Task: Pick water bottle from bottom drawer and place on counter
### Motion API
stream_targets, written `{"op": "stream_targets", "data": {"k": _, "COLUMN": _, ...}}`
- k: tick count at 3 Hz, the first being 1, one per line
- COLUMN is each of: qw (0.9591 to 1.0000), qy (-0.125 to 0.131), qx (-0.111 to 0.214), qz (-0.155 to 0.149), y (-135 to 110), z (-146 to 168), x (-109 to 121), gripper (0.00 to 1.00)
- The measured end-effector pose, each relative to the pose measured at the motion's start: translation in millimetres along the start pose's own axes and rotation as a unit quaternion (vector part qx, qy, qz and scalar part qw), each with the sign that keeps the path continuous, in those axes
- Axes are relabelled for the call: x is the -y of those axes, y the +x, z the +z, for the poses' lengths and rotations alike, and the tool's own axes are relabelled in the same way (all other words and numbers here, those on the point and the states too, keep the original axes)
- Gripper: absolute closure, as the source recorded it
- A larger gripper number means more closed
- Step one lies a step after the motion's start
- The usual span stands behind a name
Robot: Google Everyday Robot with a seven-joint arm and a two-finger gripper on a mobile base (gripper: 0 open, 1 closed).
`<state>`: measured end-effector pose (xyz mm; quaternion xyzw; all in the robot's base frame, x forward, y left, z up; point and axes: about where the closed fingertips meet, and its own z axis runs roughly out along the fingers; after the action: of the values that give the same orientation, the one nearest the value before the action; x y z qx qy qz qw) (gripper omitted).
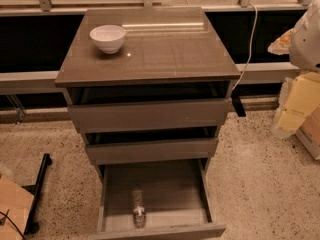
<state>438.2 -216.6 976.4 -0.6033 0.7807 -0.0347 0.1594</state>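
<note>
The water bottle [138,209] lies on its side in the open bottom drawer [165,194], near the drawer's front, with its cap toward the front edge. The counter [165,49] is the glossy grey-brown top of the cabinet. A white bowl [108,37] stands on its back left part. My gripper [306,36] shows as a pale rounded shape with yellowish fingers below it at the right edge of the view. It is level with the counter, off to the right of the cabinet and far from the bottle. It holds nothing that I can see.
The two upper drawers [150,114] are slightly pulled out above the bottom one. Yellowish gripper fingers show at the right. A black stand [39,184] and cardboard are at the lower left. A white cable [250,44] hangs behind the cabinet.
</note>
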Motion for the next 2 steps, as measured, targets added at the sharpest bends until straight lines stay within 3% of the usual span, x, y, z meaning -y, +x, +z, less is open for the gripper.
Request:
{"op": "stream_targets", "data": {"k": 1, "qw": 1.0000, "qy": 0.000, "qx": 0.000, "qz": 0.000, "y": 0.0, "z": 0.0, "x": 0.0, "gripper": 0.00}}
{"op": "stream_targets", "data": {"k": 2, "qw": 0.9981, "qy": 0.001, "qx": 0.024, "qz": 0.056, "y": -2.5, "z": 11.6, "x": 6.0, "gripper": 0.00}}
